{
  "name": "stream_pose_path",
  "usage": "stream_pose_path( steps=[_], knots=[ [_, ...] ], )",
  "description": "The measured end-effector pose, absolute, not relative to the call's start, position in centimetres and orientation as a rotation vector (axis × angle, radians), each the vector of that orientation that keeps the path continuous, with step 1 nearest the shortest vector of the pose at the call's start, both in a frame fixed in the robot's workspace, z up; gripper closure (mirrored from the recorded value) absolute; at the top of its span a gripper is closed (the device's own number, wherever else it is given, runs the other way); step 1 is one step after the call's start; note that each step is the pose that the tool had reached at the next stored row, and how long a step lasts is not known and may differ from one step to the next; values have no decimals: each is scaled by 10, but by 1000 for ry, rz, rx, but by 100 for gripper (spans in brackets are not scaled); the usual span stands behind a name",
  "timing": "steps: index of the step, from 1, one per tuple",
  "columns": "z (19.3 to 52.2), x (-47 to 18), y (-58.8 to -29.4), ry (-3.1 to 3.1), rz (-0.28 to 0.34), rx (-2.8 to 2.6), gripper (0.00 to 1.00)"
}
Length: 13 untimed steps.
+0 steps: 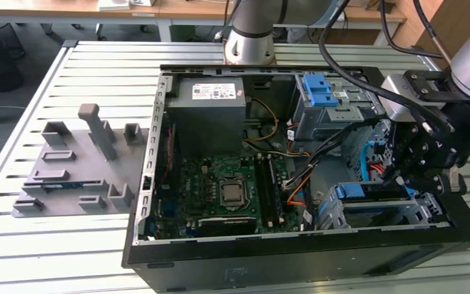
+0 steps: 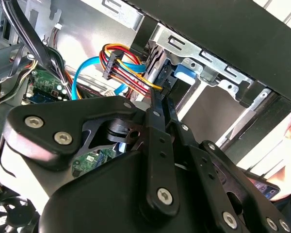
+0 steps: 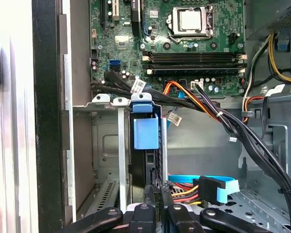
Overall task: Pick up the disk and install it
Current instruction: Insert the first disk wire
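Note:
The disk [image 1: 372, 191] stands on edge in a slot of the metal drive cage [image 1: 431, 211], at the front of the open computer case on the exterior view's right. Its blue carrier bracket [image 3: 145, 131] faces the motherboard, and the dark body [image 3: 144, 167] runs back toward my gripper. My gripper [image 1: 400, 179] hangs over the cage, right at the disk's rear end. Its two black fingers [image 3: 154, 194] lie pressed together, and nothing shows between them. In the second wrist view the fingertips [image 2: 157, 99] end close to the blue bracket [image 2: 183, 74].
Bundles of coloured and black cables [image 3: 208, 109] and a blue flat cable [image 3: 218, 187] cross beside the cage. A second cage with a blue latch [image 1: 320, 92] and the grey power supply [image 1: 210, 107] sit along the case's far side in the exterior view. A grey fixture plate [image 1: 80, 165] lies on the table.

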<state>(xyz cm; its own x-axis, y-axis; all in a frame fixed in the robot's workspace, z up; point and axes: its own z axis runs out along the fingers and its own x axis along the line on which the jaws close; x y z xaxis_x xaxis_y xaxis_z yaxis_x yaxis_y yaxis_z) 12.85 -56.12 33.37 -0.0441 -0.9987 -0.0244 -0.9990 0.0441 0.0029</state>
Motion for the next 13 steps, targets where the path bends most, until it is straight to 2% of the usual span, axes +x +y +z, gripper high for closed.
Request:
stream_pose_path(
  steps=[13],
  knots=[
    [332,128,-563,2264,30,-2155,84]
  ],
)
